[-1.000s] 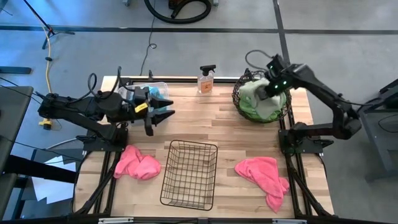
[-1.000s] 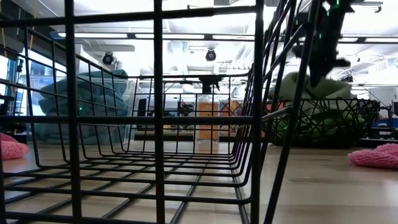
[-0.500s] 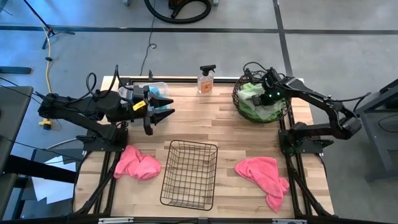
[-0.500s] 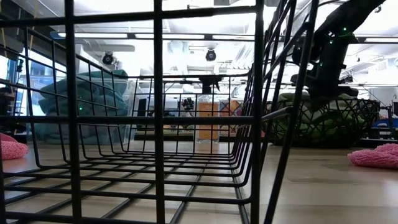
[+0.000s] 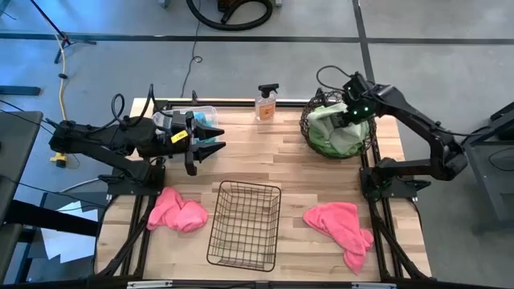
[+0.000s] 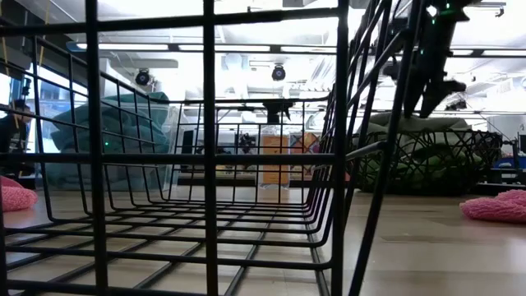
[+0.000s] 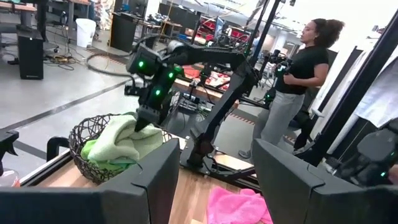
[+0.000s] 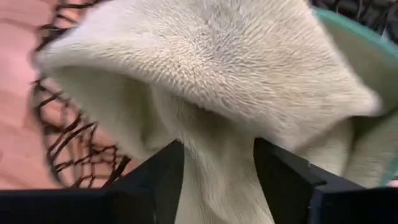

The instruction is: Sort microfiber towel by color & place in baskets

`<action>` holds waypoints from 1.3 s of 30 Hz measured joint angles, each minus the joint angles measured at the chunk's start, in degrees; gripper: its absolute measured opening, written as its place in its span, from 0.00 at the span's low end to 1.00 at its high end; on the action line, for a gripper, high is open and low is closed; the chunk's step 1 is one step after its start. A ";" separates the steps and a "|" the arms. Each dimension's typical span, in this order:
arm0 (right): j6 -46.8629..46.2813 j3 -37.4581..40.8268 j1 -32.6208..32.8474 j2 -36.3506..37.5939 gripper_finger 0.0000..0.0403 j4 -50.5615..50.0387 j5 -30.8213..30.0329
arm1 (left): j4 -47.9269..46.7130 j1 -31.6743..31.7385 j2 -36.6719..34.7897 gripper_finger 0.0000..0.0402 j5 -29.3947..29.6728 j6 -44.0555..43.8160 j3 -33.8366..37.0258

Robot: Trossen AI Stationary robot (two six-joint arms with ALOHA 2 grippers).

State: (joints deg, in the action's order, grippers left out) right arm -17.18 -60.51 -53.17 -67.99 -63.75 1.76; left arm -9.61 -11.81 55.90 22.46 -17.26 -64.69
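Note:
Lime green towels [image 5: 333, 136] lie heaped in the round dark woven-wire basket [image 5: 307, 128] at the far right. My right gripper [image 5: 349, 119] hangs just above them, pointing down, open. My left gripper [image 5: 214, 148] is held level and open with nothing in it, above the far left of the table in front of the clear bin [image 5: 201, 111], which holds teal cloth [image 6: 107, 140]. Two pink towels [image 5: 177, 211] [image 5: 341, 225] lie crumpled on the table either side of the black wire-grid basket [image 5: 245, 225]. My right gripper's open fingers [image 8: 283, 174] stand on either side of a raised fold of the top green towel [image 8: 217, 180], coming from above. Whether they touch the cloth, I cannot tell. The towel rests on the heap in the basket.
An orange spray bottle [image 5: 267, 103] stands at the far edge between the bin and the round basket. A person [image 7: 298, 74] stands in the room beyond the table's right side. Bare wood lies between the wire-grid basket and the far containers.
My right gripper held a green towel lifted above the round basket, dipped down into the basket, let go and has risen a little. The towel now lies on the heap in the basket.

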 joint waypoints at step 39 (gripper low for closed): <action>-7.36 14.42 51.77 19.36 0.50 75.87 -0.23 | -1.74 0.61 0.02 0.47 0.76 5.53 0.00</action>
State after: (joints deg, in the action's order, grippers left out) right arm -24.54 -46.09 -1.40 -48.63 12.12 1.53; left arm -11.34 -11.20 55.92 23.22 -11.73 -64.69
